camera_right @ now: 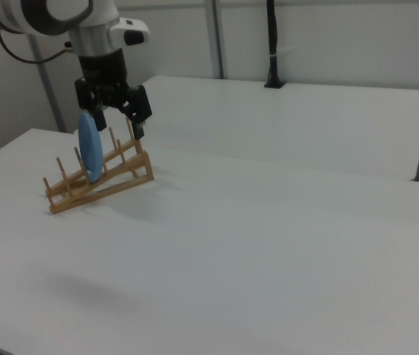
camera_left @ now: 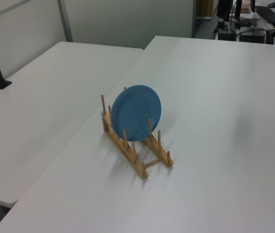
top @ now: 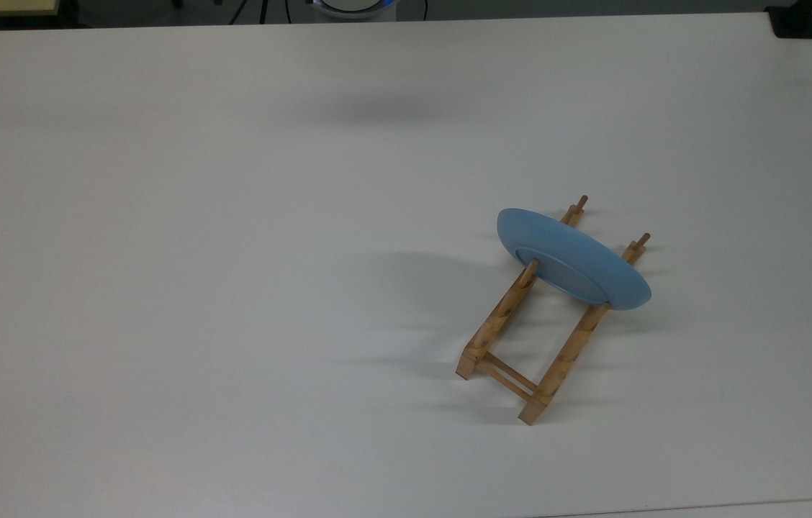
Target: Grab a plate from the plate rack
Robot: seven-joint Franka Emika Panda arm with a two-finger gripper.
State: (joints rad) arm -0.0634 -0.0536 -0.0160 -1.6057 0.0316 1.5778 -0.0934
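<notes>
on the white worktop (top: 233,252) the plate (top: 571,259) stood on edge in the plate rack (top: 521,345) (slightly tilted); the gripper (camera_right: 113,115) hung spread wide in the right view, above and apart.

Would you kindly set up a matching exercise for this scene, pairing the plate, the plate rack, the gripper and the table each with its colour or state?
Things:
1. plate
2. plate rack
3. gripper
4. table

Colours or states:
A. white, bearing the wooden piece
B. open, holding nothing
C. light blue, standing on edge between upright pegs
D. light-brown wood, resting on the white surface

Right pairs: 1-C, 2-D, 3-B, 4-A
</notes>
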